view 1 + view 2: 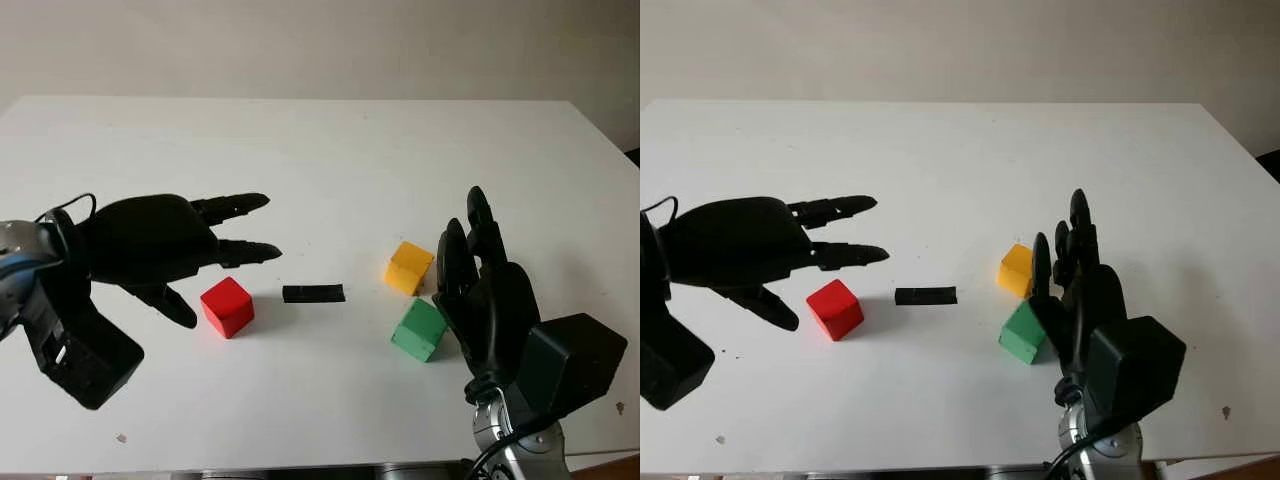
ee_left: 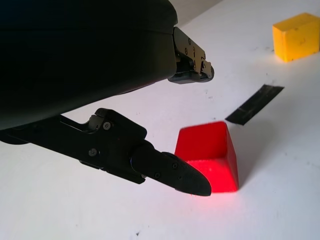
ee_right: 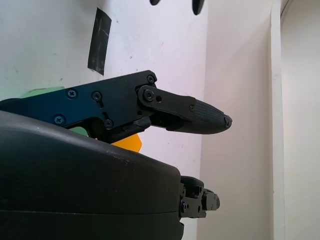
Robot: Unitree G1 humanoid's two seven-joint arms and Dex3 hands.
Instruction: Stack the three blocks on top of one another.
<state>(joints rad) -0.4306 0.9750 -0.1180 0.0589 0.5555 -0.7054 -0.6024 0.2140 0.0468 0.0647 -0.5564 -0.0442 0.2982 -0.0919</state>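
Red block (image 1: 227, 306) just beside open left hand (image 1: 160, 240).

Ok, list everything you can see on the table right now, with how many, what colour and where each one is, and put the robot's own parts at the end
Table: one, white, fills most of the head views.
Red block: one, red, on the table toward the left, just beside the left hand's fingers.
Yellow block: one, yellow, right of centre, farther from the robot than the green one.
Green block: one, green, right of centre, close against the right hand; contact is unclear.
Tape strip: one, black, flat on the table between the red block and the yellow block.
Left hand: one, black, open, at the left above the table next to the red block.
Right hand: one, black, open, at the right beside the green and yellow blocks.
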